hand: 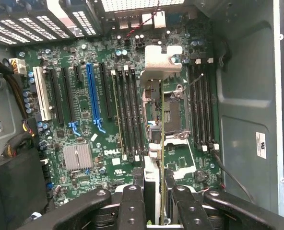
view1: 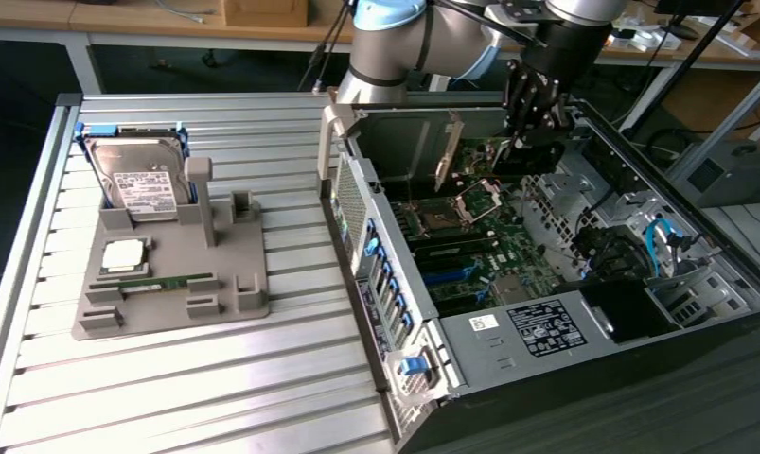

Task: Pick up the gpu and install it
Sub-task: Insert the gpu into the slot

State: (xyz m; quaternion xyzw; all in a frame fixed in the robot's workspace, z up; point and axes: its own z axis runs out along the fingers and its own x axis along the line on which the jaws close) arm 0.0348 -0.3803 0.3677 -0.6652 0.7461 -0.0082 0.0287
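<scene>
One gpu (view1: 484,144) and one hand (hand: 154,191): the hand is clamped on the card, holding it upright on edge inside the single open computer case (view1: 380,284). The card hangs over the motherboard (hand: 108,165), by the CPU socket (hand: 174,112). It is thin, flat and dark, with a silver bracket (hand: 160,60) at the end farthest from the hand. On the slatted tabletop (view1: 165,378) one grey holder (view1: 247,284) carries one hard drive (view1: 140,180), one processor (view1: 125,253) and one green RAM stick (view1: 165,282).

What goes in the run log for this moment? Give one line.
tool: shut on gpu | location: over motherboard inside open PC case | gpu: not yet seated in a slot
</scene>
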